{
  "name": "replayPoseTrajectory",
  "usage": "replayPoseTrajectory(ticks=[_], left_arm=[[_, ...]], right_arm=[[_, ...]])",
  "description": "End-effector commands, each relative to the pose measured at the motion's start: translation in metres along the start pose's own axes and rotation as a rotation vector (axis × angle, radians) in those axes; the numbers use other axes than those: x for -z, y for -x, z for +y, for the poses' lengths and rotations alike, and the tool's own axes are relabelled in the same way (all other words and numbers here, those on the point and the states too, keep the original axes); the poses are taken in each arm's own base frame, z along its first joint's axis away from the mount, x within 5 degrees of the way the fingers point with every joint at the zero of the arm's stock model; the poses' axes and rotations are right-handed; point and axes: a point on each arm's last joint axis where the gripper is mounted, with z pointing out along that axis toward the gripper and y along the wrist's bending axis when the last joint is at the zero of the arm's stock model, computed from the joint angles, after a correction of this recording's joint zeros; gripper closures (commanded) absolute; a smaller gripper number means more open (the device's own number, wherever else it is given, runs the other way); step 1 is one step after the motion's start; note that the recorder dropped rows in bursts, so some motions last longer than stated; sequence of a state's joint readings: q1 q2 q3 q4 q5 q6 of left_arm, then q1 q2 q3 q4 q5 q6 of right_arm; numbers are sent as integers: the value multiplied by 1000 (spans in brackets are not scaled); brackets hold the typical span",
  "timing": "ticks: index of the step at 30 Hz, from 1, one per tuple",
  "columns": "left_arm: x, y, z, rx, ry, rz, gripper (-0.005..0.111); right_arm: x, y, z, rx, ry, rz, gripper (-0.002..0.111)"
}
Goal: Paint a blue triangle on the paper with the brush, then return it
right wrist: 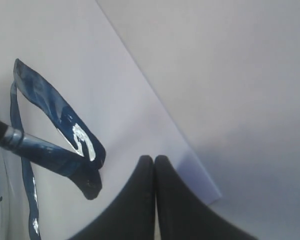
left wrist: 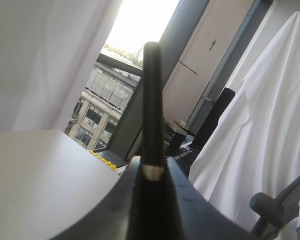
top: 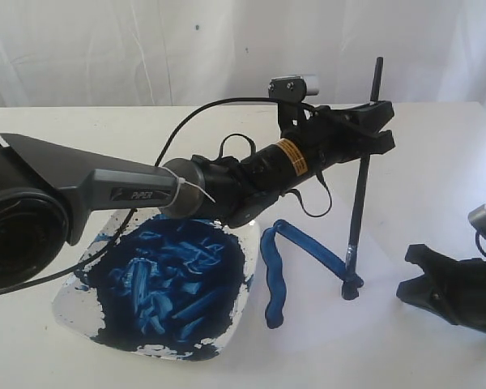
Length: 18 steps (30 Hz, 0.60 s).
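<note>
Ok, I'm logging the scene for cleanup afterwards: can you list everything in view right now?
table: one, off-white, under everything
curtain: one, white, behind the table
dish: one, white, on the table's left side
paint: one mass, dark blue, smeared across the dish
paper: one sheet, white, right of the dish
blue triangle: one, unfinished, two glossy blue strokes on the paper, third side missing
brush: one, black handle, nearly upright, tip on the paper at the end of one stroke
left hand: one, black, shut on the brush handle, above the paper
right hand: one, black, shut, empty, at the paper's right edge
</note>
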<state>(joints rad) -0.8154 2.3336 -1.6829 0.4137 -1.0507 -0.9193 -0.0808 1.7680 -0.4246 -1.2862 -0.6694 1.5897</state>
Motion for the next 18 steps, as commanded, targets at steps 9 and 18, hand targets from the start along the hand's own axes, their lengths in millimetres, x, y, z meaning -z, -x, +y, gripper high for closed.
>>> replayPoseTrajectory(ticks=[9, 18], left_arm=[[-1, -1, -4, -30, -35, 44, 107], [1, -1, -2, -24, -37, 55, 107]], right_arm=[[-1, 0, 0, 8, -3, 6, 108], [-1, 0, 0, 8, -3, 6, 108]])
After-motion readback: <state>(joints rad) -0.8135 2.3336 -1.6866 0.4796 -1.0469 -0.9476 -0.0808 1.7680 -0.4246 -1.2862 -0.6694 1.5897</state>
